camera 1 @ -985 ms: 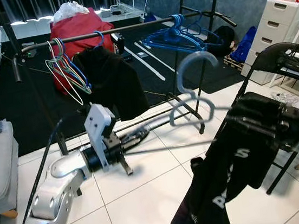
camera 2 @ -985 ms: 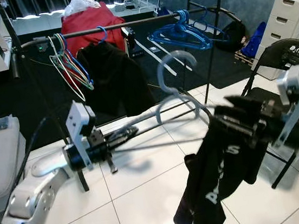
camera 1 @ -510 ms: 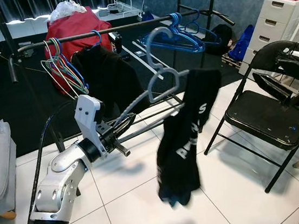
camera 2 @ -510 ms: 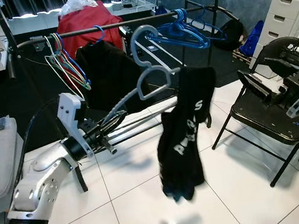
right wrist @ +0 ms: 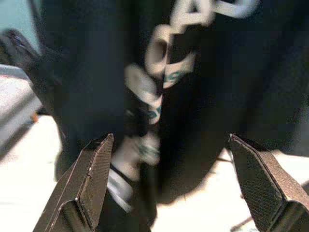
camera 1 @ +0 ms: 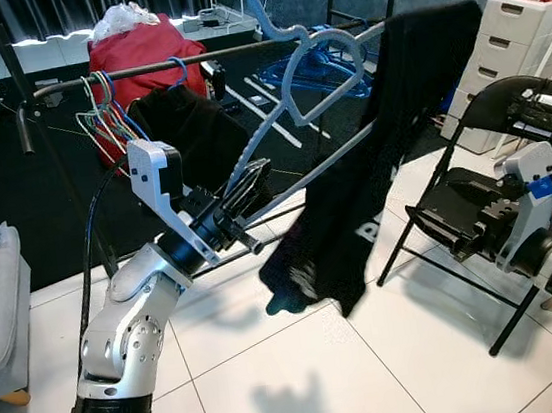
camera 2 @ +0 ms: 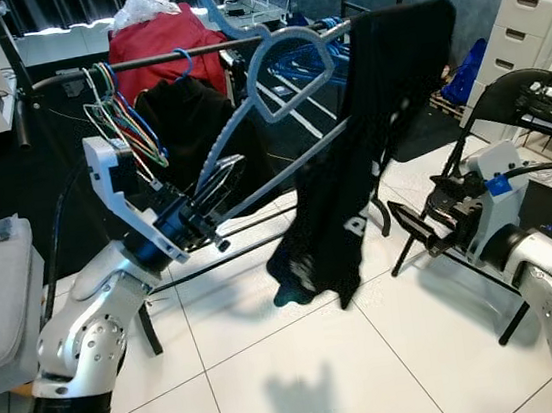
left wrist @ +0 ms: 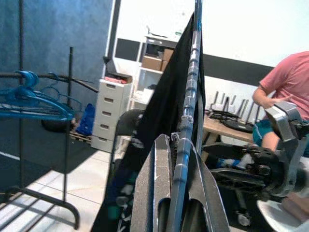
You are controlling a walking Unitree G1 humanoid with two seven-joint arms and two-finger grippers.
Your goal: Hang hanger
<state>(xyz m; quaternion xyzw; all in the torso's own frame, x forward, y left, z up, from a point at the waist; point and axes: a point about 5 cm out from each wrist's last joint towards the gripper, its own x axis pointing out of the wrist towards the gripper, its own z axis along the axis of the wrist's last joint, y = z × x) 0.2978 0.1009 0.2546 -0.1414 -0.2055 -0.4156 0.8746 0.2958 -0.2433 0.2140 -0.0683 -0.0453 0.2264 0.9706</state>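
hanger raised toward rail, left arm

left gripper (camera 1: 251,181) clamped on the grey-blue hanger (camera 1: 312,71), held high just in front of the clothes rail (camera 1: 138,70). black garment (camera 1: 372,164) draped over hanger's far end. right gripper (camera 2: 411,222) spread wide, empty, near the folding chair (camera 1: 536,104).

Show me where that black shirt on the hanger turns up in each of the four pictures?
Left eye view: black shirt hangs upper centre-right, off the grey hanger.
Right eye view: shirt at centre, right of the left gripper.
Left wrist view: dark strip beside the clamped hanger.
Right wrist view: blurred black cloth with white lettering.
Shared landmark: the hanger.
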